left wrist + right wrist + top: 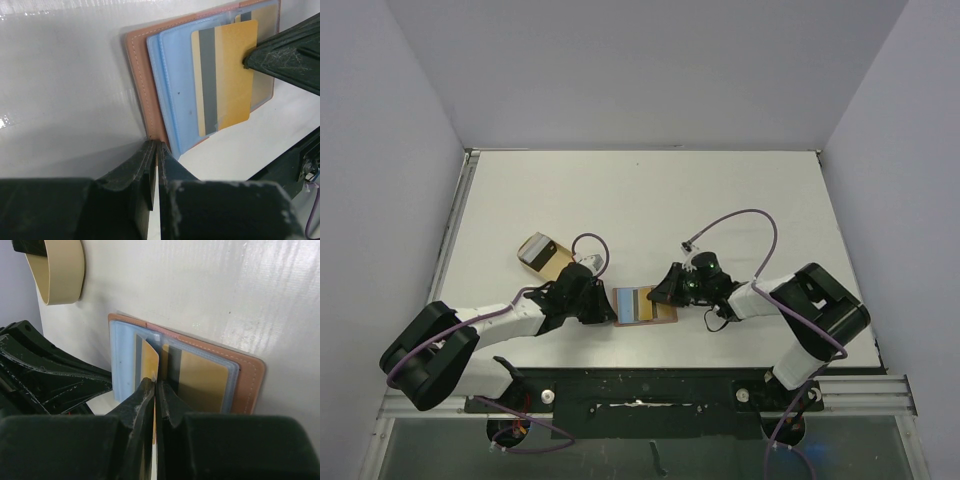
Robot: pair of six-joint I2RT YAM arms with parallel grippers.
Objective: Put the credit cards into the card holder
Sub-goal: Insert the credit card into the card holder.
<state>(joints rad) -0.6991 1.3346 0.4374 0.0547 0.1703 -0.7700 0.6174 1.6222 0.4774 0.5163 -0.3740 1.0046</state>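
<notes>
The card holder (665, 312) lies open near the table's front edge, with a reddish-brown cover (140, 75) and light blue inner sleeves (175, 90). My left gripper (608, 310) is shut with its tips (156, 144) pinched on the holder's left edge. My right gripper (665, 290) is shut on a gold credit card with a grey stripe (225, 75). It holds the card (150, 360) edge-up, with its front end among the sleeves. A second gold card (200, 380) sits inside a sleeve. No grey-white cards are in view.
A larger pale tan case with a rounded end (542, 252) lies behind the left gripper; it also shows in the right wrist view (60, 270). Grey walls enclose the white table (650, 200) on three sides. The two grippers are close together over the holder.
</notes>
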